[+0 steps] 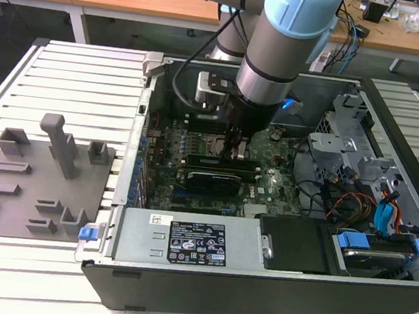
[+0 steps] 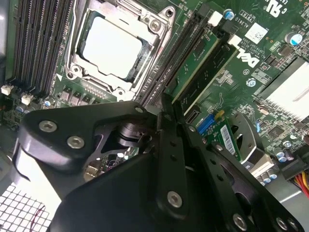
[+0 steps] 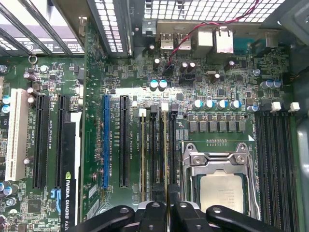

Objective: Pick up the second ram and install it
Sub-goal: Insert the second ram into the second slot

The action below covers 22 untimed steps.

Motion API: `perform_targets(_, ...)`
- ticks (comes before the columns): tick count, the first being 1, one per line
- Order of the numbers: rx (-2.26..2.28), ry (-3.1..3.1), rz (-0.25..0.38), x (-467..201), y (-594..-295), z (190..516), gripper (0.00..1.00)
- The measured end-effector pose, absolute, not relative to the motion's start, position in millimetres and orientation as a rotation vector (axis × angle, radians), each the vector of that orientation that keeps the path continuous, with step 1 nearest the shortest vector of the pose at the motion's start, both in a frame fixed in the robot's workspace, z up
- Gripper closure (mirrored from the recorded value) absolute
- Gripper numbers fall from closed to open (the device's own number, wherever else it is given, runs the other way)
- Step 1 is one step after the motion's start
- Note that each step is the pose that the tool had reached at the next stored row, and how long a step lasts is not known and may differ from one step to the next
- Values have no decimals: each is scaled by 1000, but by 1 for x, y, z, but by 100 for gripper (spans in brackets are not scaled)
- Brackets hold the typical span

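Fingers (image 3: 167, 205) pinch the thin green second ram (image 3: 166, 150) edge-on above black slots (image 3: 155, 150).

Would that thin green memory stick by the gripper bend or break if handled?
The second ram, at the gripper, looks thin and flat: probably light and fairly stiff. Being so thin, it may crack if twisted.

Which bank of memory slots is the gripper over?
The gripper is over the bank between the CPU socket and the blue slot, which holds green sticks; the other bank, beyond the socket, is bare.
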<state>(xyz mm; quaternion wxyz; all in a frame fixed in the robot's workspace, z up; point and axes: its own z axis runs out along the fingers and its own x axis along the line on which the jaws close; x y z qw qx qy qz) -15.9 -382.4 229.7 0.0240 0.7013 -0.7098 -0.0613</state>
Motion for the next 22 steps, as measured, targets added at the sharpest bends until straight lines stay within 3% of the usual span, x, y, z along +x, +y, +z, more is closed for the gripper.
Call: perform_targets(22,2171,-2195,-190,-12,-382,225,87)
